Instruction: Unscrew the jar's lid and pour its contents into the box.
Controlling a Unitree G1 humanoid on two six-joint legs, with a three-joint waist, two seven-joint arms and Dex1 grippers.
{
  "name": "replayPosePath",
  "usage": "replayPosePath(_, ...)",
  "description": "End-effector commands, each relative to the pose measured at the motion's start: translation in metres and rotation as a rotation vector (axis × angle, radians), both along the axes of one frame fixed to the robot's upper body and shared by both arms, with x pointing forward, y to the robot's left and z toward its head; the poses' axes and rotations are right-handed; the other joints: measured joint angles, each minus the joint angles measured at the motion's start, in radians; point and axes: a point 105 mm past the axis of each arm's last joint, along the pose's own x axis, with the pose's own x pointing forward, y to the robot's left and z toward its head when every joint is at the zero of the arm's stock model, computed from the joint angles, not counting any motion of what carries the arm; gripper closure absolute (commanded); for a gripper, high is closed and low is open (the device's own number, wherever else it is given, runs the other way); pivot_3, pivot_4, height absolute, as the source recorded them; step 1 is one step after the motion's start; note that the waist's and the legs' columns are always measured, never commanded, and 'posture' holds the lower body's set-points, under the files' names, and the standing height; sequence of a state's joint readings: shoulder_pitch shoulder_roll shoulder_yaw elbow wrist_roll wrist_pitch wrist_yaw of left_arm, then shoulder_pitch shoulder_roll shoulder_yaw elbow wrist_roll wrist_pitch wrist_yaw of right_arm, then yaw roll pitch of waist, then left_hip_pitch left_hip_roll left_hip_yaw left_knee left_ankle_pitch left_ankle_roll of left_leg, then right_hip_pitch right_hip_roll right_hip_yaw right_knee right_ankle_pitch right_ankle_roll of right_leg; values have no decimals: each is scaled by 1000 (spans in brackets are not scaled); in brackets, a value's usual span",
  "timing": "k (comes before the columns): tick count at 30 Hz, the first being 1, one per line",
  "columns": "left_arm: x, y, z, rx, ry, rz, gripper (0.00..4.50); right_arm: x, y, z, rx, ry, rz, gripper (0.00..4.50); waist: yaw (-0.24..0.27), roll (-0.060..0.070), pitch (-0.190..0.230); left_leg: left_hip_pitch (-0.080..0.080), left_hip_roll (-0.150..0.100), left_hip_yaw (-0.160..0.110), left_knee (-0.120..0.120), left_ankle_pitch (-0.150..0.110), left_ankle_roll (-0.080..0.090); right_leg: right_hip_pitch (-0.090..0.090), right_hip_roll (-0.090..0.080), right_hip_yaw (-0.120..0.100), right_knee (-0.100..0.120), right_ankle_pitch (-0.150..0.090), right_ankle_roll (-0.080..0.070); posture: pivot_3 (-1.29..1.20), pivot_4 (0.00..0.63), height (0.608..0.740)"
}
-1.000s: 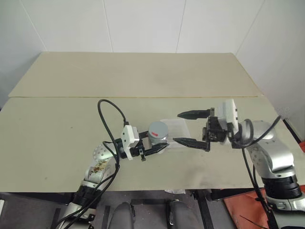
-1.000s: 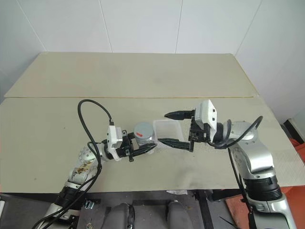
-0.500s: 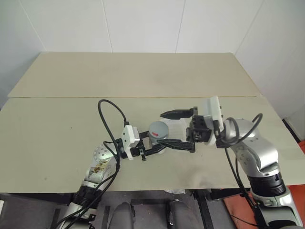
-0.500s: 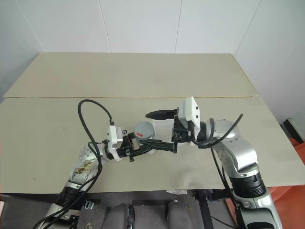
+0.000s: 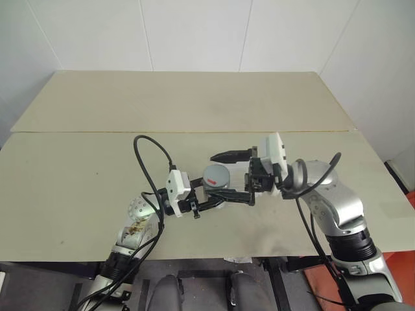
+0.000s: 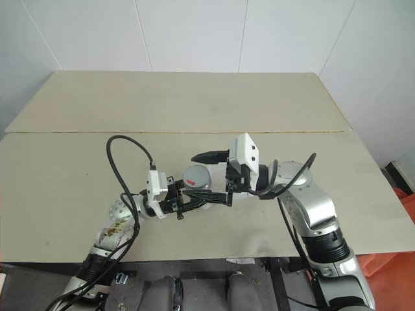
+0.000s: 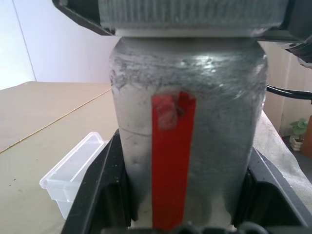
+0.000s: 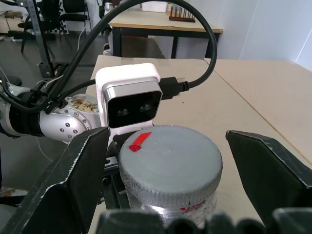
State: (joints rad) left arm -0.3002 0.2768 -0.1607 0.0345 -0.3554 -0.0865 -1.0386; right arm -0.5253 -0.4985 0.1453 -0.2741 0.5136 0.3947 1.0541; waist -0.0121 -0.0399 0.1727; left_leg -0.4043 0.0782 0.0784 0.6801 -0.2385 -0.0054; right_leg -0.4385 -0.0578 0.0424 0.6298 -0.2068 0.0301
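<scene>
Right end effector shifted left – open astride lid, left end effector gripping jar

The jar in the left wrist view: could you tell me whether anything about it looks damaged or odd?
Only wear. The jar has a scuffed, scratched grey surface, and the red mark down its side is rubbed through near its top. It stands upright in the left gripper, the lid on; nothing looks spilled.

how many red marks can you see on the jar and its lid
2: one red mark down the side of the jar, one red mark on top of the lid. Others may be hidden.
</scene>
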Motion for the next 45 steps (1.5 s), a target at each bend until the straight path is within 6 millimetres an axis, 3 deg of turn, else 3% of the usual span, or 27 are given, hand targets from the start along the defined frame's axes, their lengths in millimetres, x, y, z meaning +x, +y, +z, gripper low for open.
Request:
replayPosePath(1,-5,-3,10,-18,-49,-16,2457,-3,1,11,28,-59,10,429,0,0,0,0,0,0,0,0,0,0,0,0,0,0,0,0,150,740)
replayPosePath(5,-6,-3,10,-19,-46,-19,2457,-2,1,11,31,-70,-5,1563,0,0,0,0,0,0,0,0,0,0,0,0,0,0,0,0,150,740)
replayPosePath(13,-5,-3,9,-12,-45,-20,2457,-2,-1,14,53,-51,-13,1563,0,0,0,0,0,0,0,0,0,0,0,0,0,0,0,0,150,740)
replayPosePath(20,-6,-2,6,3,-47,-25,2457,-3,-6,43,221,143,10,1563,0,0,0,0,0,0,0,0,0,0,0,0,0,0,0,0,150,740)
replayPosePath(24,-5,-2,9,-3,-51,-22,2457,10,-19,51,291,89,-118,1563,0,0,0,0,0,0,0,0,0,0,0,0,0,0,0,0,150,740)
replayPosePath(27,-5,1,11,-5,-58,-8,2457,28,-50,51,307,33,-312,1563,2,0,0,-1,0,0,0,0,0,0,0,0,0,0,0,0,150,740)
replayPosePath(30,-4,5,14,-8,-61,9,2457,43,-86,33,193,-14,-535,1563,6,0,0,-1,-1,0,0,0,0,0,-1,0,-1,0,1,0,150,740)
replayPosePath(33,-3,10,16,-7,-63,25,2457,52,-130,0,-10,-14,-747,1563,10,0,0,-2,-1,0,0,0,0,0,-2,0,-2,0,1,0,150,740)
replayPosePath(36,-1,14,16,2,-65,35,2457,52,-167,-37,-158,104,-900,1563,9,1,0,-1,-1,0,-1,0,0,0,-2,0,-2,0,1,0,150,740)
replayPosePath(40,2,16,17,6,-66,40,2457,44,-190,-75,-223,289,-1002,1563,-2,1,-1,0,-1,0,-1,0,0,0,-1,1,-1,0,1,0,150,740)
replayPosePath(45,3,17,19,21,-80,37,2457,30,-194,-108,-345,358,-998,1563,-5,2,-1,0,-1,0,0,1,2,0,-1,1,-1,1,1,0,150,740)
